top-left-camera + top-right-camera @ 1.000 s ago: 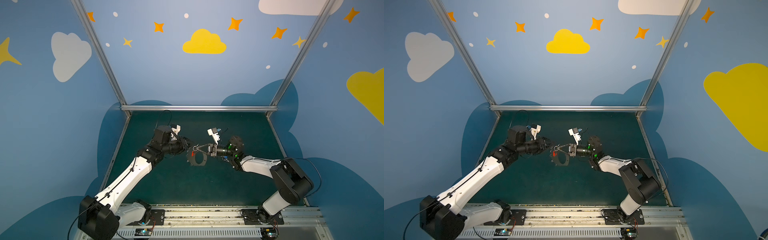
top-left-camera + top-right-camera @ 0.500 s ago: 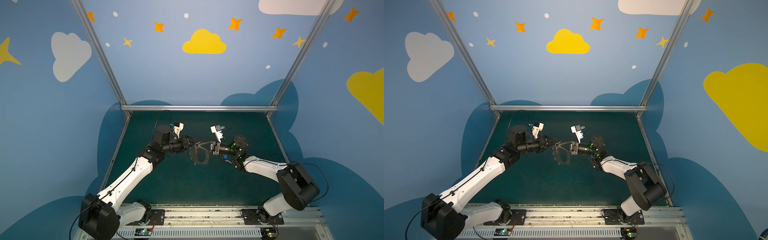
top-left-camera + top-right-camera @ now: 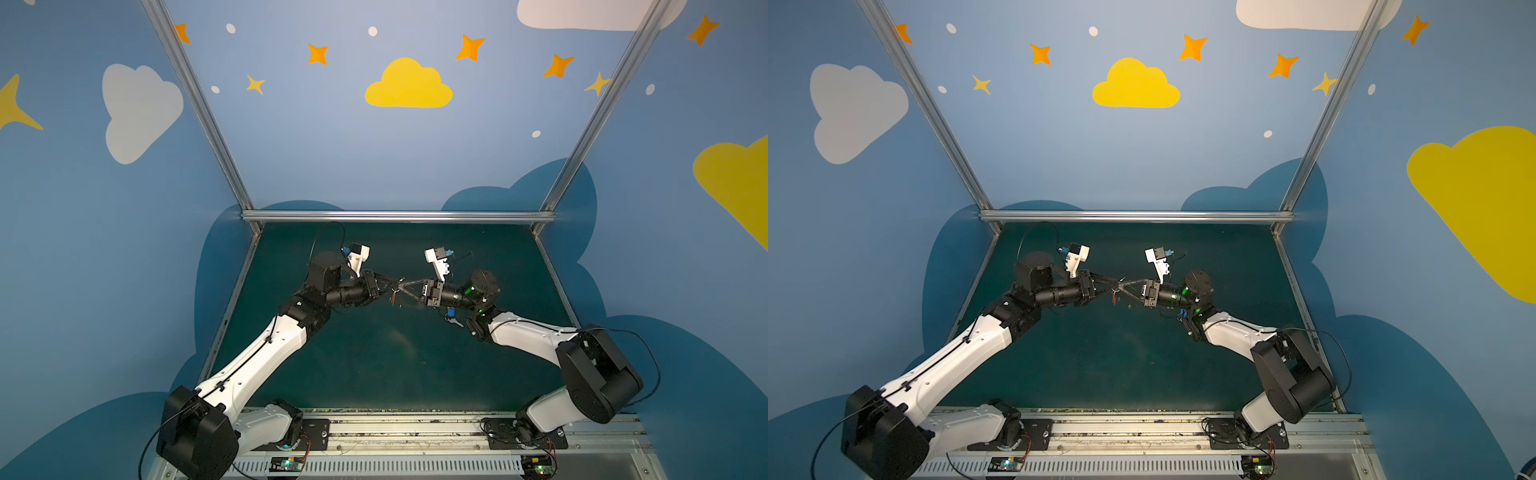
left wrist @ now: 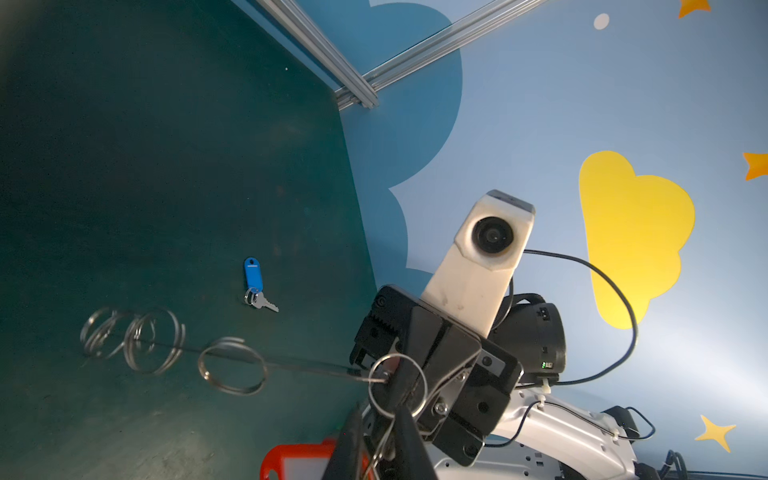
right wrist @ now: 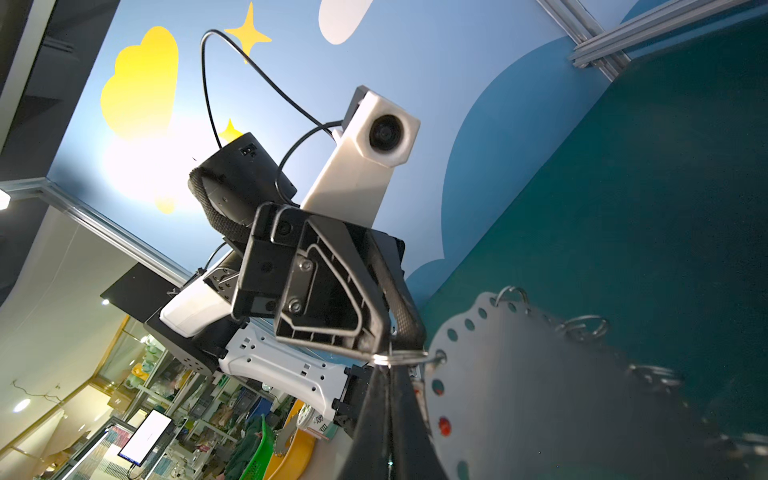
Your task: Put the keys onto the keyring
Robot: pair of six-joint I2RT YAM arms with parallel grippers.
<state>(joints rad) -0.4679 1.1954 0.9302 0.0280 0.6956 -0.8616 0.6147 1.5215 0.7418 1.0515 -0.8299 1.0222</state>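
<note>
Both top views overlook the table [image 3: 374, 374]; wrist views face each other.

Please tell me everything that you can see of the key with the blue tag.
The blue-tagged key lies flat on the dark green table, alone, with nothing touching it. Its tag is an oblong of glossy blue plastic with a small hole at one end. At the other end a small metal split ring joins it to a short silver key, whose blade points away at an angle. In both top views it lies close to the right arm.
</note>
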